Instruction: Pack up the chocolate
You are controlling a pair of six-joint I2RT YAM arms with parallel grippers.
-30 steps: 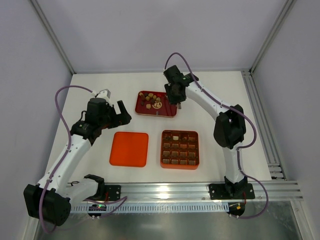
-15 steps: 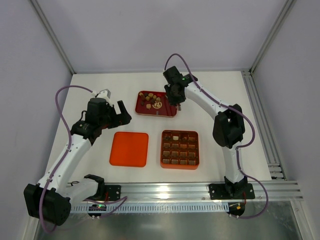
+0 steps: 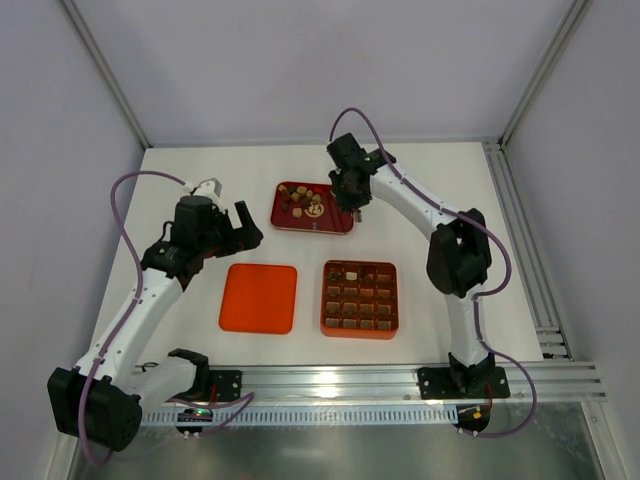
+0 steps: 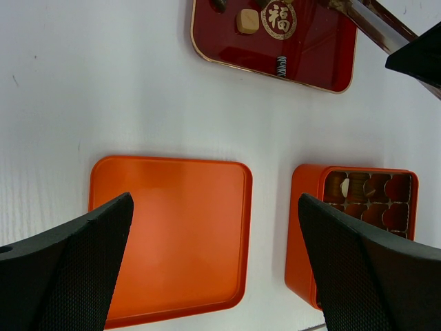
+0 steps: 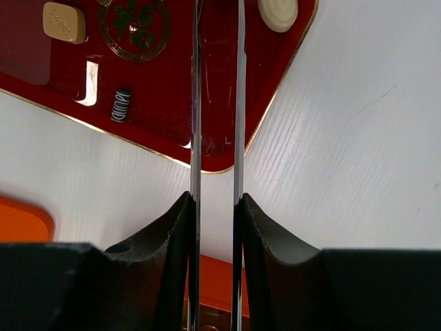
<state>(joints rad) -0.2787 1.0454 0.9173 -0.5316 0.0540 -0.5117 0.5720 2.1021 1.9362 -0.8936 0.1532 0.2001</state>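
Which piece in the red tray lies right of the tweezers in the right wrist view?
The cream-white round ridged piece; the tan square piece and the black-and-white striped cylinder lie left of the thin metal tweezers.

One red tray [image 3: 338, 222], one orange gridded box [image 3: 326, 300] at its six o'clock, one orange lid [image 3: 259, 298] at the box's nine o'clock, one pair of tweezers [image 5: 196, 103], two pincers, namely the left pincer [image 3: 245, 225] and the right pincer [image 3: 352, 197], and chocolate [image 5: 278, 10] pieces too crowded for an exact tally are counted.
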